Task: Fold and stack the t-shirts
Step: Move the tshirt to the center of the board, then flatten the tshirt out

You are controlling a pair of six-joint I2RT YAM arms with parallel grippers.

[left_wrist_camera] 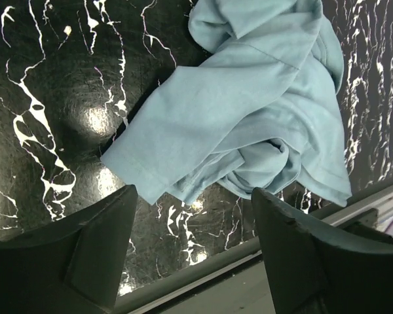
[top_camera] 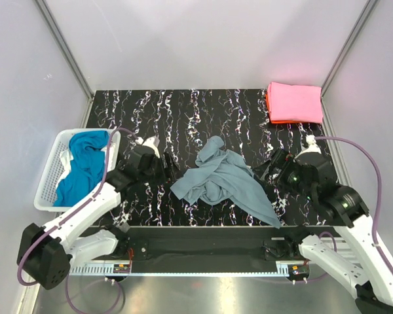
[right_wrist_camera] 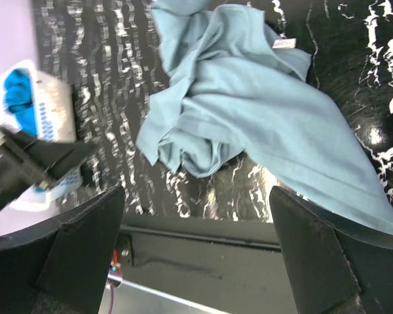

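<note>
Left end effector [left_wrist_camera: 193,193] beside grey-blue t-shirt [left_wrist_camera: 249,98]

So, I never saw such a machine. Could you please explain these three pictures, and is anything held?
Two robot arms stand at the near edge of a black marbled table. The wide picture looks down from above and behind them; the other two come from a camera on each wrist, so the dark wedges there are the left pincer and right pincer. Both are open and hold nothing. Between them lies a crumpled grey-blue t-shirt. A folded pink t-shirt sits at the far right corner, and a white basket on the left holds blue shirts.
</note>
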